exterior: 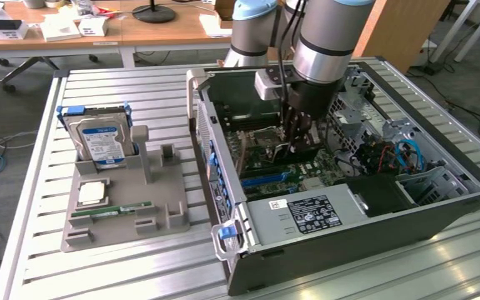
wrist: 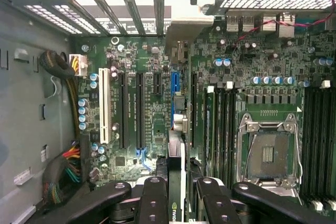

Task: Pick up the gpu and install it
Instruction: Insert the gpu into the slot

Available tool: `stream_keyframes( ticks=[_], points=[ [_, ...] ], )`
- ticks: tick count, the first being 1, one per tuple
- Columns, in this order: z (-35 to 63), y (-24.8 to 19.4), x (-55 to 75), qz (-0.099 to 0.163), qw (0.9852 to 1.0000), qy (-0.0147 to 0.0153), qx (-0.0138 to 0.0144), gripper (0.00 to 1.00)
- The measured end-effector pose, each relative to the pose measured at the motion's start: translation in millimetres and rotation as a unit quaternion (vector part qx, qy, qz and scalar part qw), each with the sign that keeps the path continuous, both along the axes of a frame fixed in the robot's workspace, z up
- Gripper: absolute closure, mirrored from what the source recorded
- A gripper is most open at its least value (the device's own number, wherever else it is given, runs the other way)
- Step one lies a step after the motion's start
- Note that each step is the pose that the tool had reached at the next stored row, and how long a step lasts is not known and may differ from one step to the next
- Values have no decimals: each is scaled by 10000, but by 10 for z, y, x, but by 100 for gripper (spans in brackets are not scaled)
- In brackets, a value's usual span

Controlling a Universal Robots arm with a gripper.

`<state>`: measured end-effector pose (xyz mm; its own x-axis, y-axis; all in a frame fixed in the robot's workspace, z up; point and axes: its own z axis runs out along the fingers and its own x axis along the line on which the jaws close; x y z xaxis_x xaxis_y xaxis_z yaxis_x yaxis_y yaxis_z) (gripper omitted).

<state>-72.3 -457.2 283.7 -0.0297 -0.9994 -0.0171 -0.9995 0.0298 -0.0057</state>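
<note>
My gripper (exterior: pixel 300 136) reaches down into the open computer case (exterior: pixel 440 215), over the motherboard (exterior: pixel 311 172). It is shut on the gpu (exterior: pixel 294 154), a thin dark card held upright. In the wrist view the gpu (wrist: pixel 178 129) shows edge-on between the black fingers (wrist: pixel 156 195), with a green logo near the gripper (wrist: pixel 176 179) and its silvery bracket (wrist: pixel 181 38) at the far end by the case's rear slots. The card's lower edge lines up along the blue expansion slot (wrist: pixel 174 85); whether it touches the slot I cannot tell.
A grey holder tray (exterior: pixel 160 234) stands at the exterior view's left on the slatted table, carrying a blue-labelled hard drive (exterior: pixel 102 144), a processor chip (exterior: pixel 92 194) and a green memory stick (exterior: pixel 110 212). Cable bundles (wrist: pixel 68 169), an open processor socket (wrist: pixel 270 153) and the power supply (exterior: pixel 307 215) surround the card.
</note>
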Motion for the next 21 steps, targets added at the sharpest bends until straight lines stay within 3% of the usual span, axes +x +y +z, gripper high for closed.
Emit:
stream_keyframes(
  ticks=[21],
  points=[
    [-41,-28,-76,-5,10000,0,-1,74]
  ],
)
